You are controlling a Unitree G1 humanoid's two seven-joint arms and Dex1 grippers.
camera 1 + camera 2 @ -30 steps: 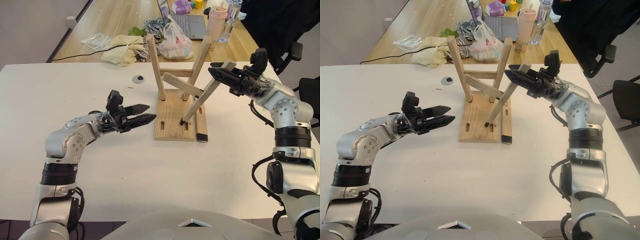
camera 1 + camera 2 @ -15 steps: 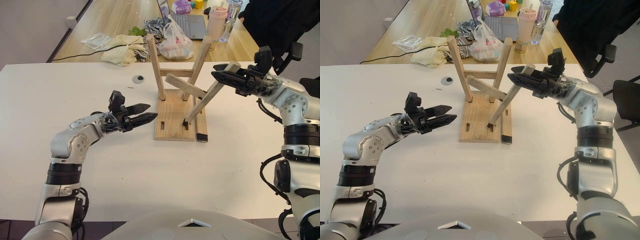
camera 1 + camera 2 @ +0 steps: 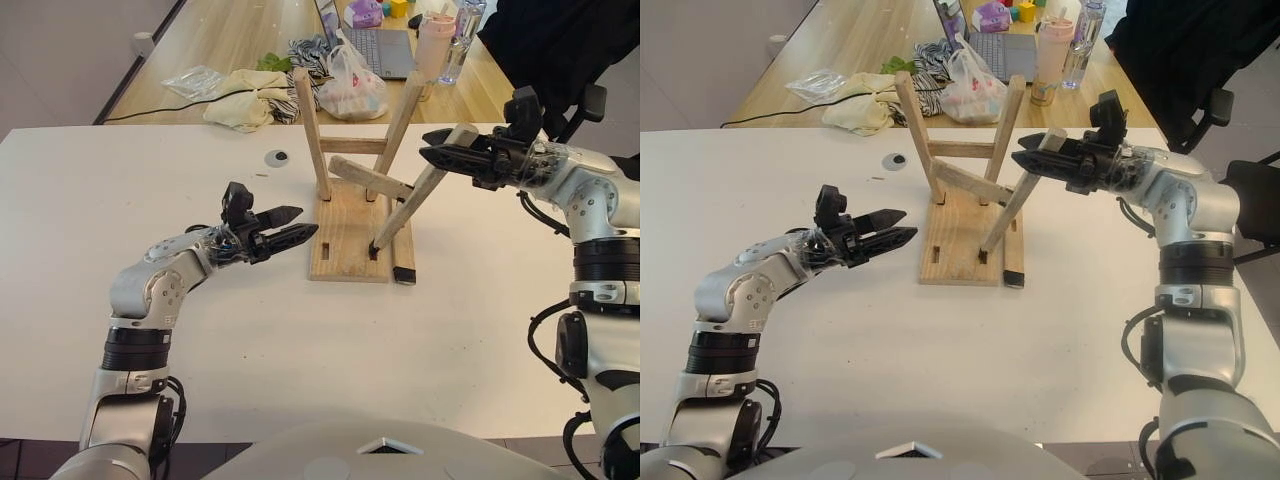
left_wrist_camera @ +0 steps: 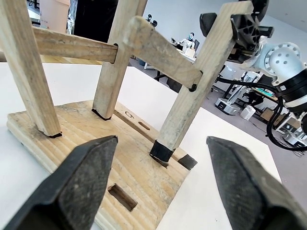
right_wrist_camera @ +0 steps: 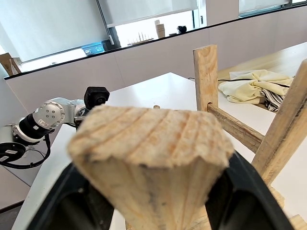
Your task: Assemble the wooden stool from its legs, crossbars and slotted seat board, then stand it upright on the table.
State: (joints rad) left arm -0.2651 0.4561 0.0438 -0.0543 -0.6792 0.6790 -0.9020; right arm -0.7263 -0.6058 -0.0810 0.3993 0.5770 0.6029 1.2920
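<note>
Two grippers show over your white table. At the left middle of the head view, your left gripper hangs low over the table. Its fingers are spread apart with nothing between them. It points at the seat board, which lies flat in the middle of the picture. The board is just beside the finger tips but not touching them. You can see an open slot in the board on the side near that gripper. Two legs stand up from the far part of the board, and a crossbar joins them about halfway up. A second crossbar slants across to a third leg. That third leg leans to the right, with its dark bottom end down on the board near the right edge. One loose stick lies flat on the table, just beside the board's right side. At the upper right, your right gripper pinches the top end of the leaning leg. Behind the table, at the top, a bag and some cloth sit on a wooden desk.
</note>
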